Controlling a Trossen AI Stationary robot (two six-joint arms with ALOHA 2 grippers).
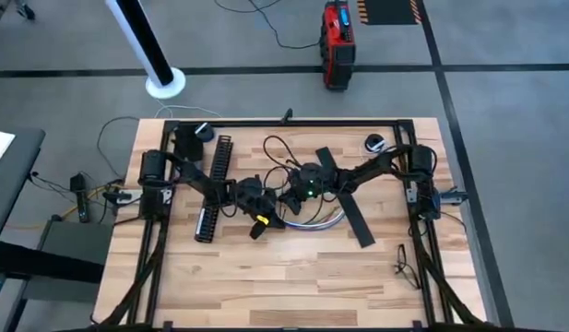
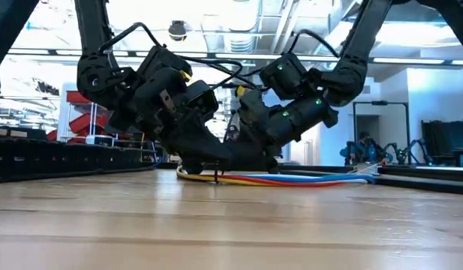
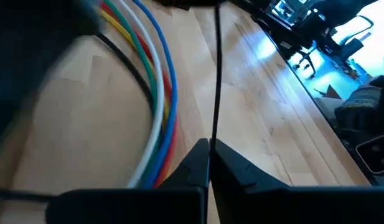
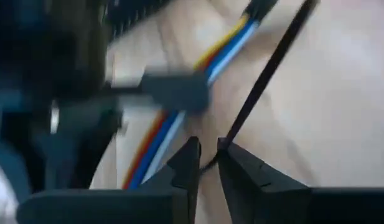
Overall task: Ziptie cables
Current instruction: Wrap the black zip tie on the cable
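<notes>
Pinched between the left gripper's [image 3: 210,163] dark fingers, a thin black ziptie [image 3: 216,74] crosses multicoloured cables [image 3: 159,93]; right gripper [image 4: 207,158] nips it narrowly—pull steadily, evenly.

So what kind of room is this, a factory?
More likely a robotics lab or workshop: a wooden table on a concrete floor with taped lines, a red toolbox, and more robot arms in the background.
</notes>
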